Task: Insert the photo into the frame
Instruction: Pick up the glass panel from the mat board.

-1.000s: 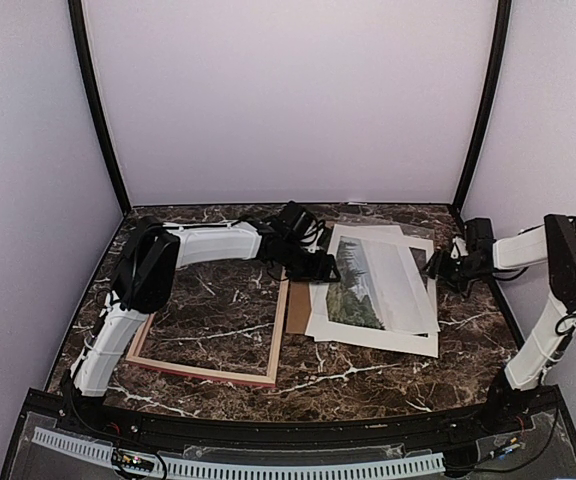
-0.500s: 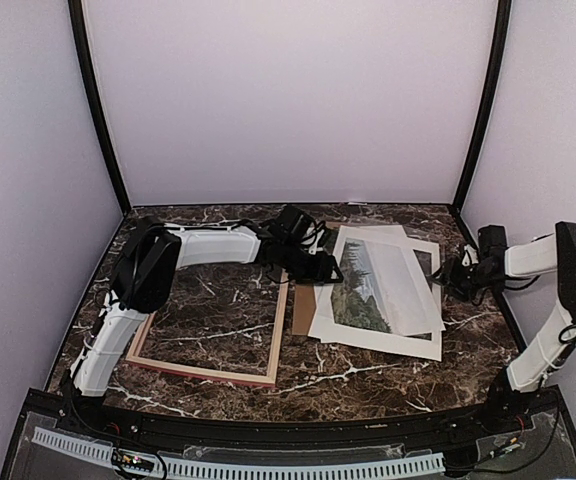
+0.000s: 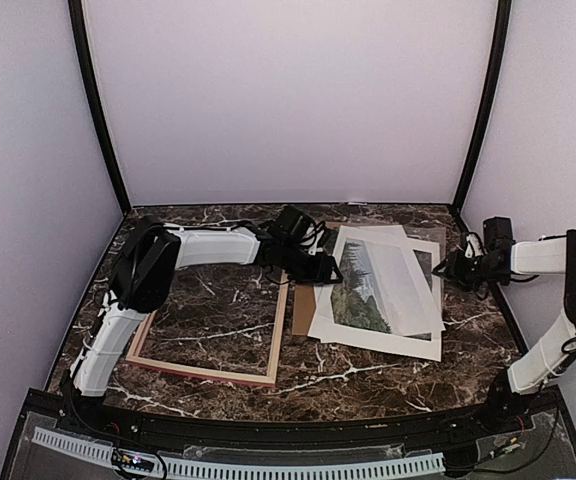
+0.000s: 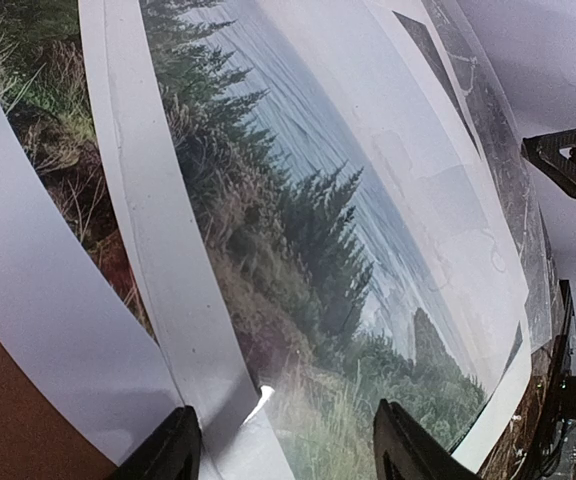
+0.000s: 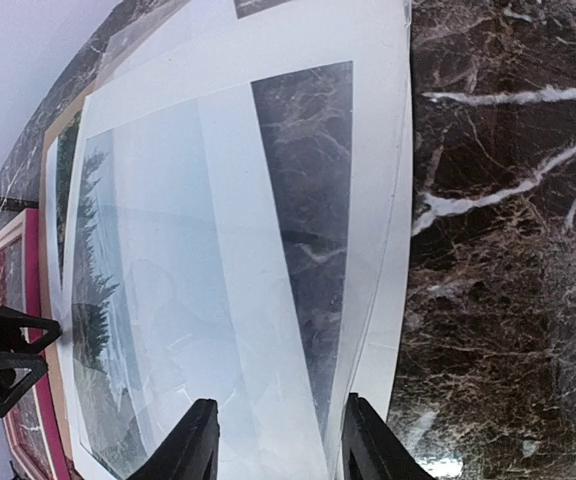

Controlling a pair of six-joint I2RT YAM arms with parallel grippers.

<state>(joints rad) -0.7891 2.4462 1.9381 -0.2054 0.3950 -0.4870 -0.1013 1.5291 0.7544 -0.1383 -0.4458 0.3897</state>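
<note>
Two claws, both with fingers spread apart. My left claw (image 3: 325, 268) sits low at one edge of the photo (image 3: 363, 290); the print's trees and water run from right under my fingertips (image 4: 173, 450) out ahead. The frame (image 3: 203, 371) lies flat beside this claw, back toward my base, apart from the photo, with a brown board (image 3: 301, 310) between them. My right claw (image 3: 459, 269) is off the opposite side, near the white mat (image 3: 368, 336) edge, the photo lying farther ahead.
</note>
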